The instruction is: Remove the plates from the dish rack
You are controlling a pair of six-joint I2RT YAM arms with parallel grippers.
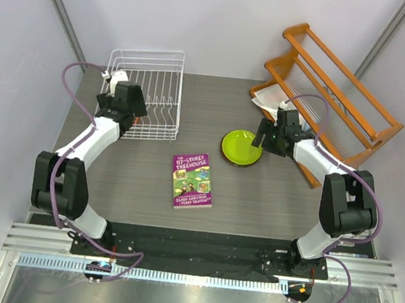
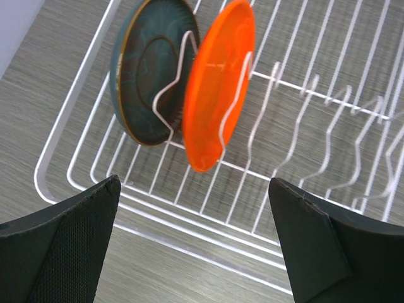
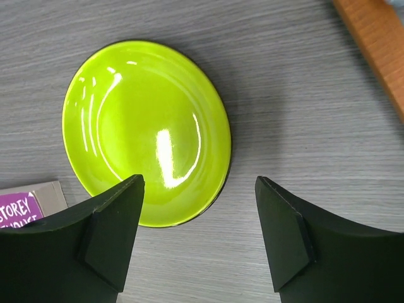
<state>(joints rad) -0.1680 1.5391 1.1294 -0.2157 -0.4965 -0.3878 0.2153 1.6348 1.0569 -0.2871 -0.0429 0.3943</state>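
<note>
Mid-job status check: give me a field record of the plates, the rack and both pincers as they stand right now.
rack: white wire dish rack, far left of the table
in rack: teal plate and orange plate, upright between the tines, side by side
unloaded: green plate, flat on the table, right of the book
left pincer: open, over the rack, holding nothing
right pincer: open, above the green plate's edge, holding nothing
left to unload: at least the two racked plates
</note>
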